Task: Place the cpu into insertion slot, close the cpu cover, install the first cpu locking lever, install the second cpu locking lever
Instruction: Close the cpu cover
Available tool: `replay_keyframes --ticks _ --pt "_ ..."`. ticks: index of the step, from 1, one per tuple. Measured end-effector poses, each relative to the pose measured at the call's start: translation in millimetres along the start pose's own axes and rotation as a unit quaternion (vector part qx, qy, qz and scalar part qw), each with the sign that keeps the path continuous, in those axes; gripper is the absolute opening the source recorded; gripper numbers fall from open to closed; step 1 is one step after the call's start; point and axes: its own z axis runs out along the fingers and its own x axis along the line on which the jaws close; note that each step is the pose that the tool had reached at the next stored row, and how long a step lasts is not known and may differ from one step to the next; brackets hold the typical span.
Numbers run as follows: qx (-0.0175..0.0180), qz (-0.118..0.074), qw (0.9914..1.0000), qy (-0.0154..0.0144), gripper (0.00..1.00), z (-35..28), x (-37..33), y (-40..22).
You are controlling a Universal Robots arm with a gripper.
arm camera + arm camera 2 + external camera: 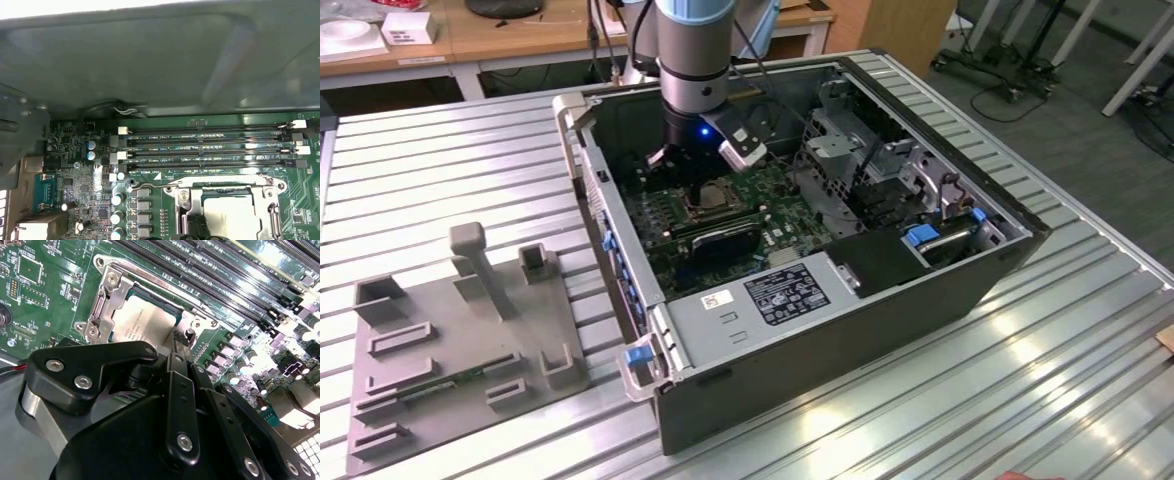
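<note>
The hand point(182, 340), tips together on nothing, hangs at the edge of the chip point(142, 322), seated under its metal cover point(102, 295). The chip's faint print is unreadable.

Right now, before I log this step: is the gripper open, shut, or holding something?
The gripper: shut on nothing; it hangs close over the cpu.
</note>
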Motion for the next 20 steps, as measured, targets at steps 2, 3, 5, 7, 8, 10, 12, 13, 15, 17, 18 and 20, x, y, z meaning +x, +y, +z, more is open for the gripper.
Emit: replay_keyframes --ticks 2,3,5,7,8,10,12,13,15,17,18,20 --pt "-0.0002 0.0 1.0 -0.0001 0.1 1.0 0.0 0.0" --pt "-0.0001 0.0 1.0 -0.0001 0.1 2.3 0.1 -0.2" --pt "0.0009 0.0 1.0 0.0005 0.1 5.1 0.6 -0.8" --pt "0.0007 0.0 1.0 0.0004 0.1 6.0 0.7 -0.9" --pt "0.0004 0.0 1.0 0.0002 0.1 6.3 0.6 -0.7" --pt "0.0001 0.0 1.0 0.0 0.1 6.5 0.6 -0.7" --pt "0.0001 0.0 1.0 0.0 0.1 6.5 0.5 -0.7" --pt "0.0001 0.0 1.0 0.0 0.1 6.5 0.5 -0.7" --pt "0.0001 0.0 1.0 0.0 0.1 6.6 0.5 -0.7" --pt "-0.0005 0.0 1.0 -0.0004 0.1 5.4 0.4 -0.5" --pt "-0.0011 0.0 1.0 -0.0008 0.1 4.3 0.1 -0.1" --pt "-0.0002 0.0 1.0 -0.0002 0.1 0.6 0.1 0.0"
